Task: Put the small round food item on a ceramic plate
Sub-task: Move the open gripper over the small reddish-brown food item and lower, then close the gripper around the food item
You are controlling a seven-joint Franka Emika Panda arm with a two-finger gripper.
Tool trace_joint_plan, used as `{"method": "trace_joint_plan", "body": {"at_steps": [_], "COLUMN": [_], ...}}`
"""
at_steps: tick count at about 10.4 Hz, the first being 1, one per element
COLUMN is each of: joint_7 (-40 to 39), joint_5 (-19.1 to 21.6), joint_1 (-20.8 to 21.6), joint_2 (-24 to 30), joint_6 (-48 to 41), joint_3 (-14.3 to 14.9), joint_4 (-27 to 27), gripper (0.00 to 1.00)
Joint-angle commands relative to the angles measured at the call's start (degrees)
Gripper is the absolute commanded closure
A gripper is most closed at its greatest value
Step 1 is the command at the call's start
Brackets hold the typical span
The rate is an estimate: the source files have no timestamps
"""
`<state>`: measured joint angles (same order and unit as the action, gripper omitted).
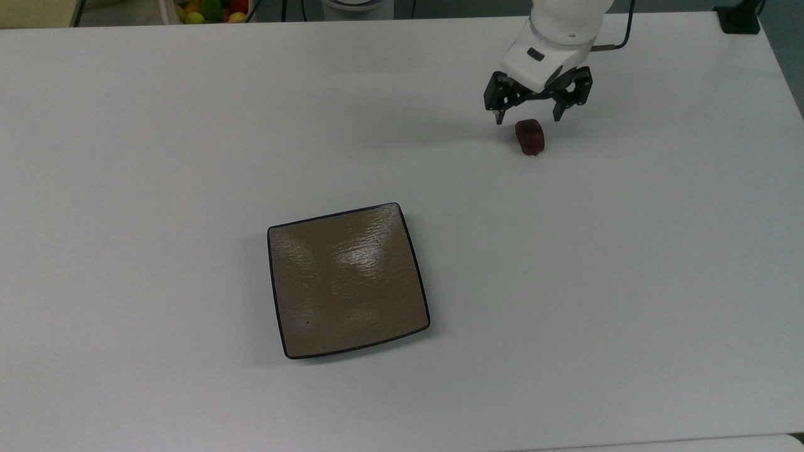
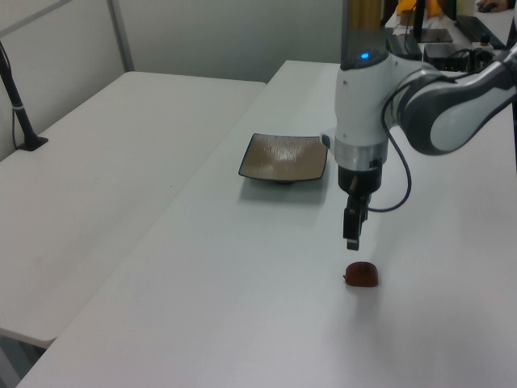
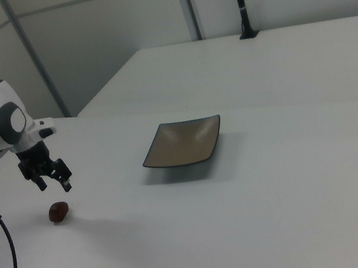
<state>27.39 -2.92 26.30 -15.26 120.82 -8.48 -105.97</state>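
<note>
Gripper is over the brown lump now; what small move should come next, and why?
Probably straight down. The gripper is open above the lump, which lies on the table far from the plate; the fingers must straddle it before closing.

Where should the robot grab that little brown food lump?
Probably from straight above, fingers closing across the short middle of the small round food item. It lies on its side on the table, stem tip pointing away from the open gripper.

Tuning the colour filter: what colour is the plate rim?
Black, thin, around the tan rippled plate; clearest in the top view.
</note>
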Motion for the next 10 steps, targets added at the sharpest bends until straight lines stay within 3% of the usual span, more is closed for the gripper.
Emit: {"method": "trace_joint_plan", "body": {"at_steps": [1,10], "joint_7": [1.5,1.5], "joint_5": [-1.1,-2.8], "joint_1": [1.4,2.6], "joint_2": [-0.9,-4.7], "joint_6": [4.5,8.4], "joint_3": [0.6,0.6], "joint_4": [-3.0,-4.1], "gripper": [0.0,0.0]}}
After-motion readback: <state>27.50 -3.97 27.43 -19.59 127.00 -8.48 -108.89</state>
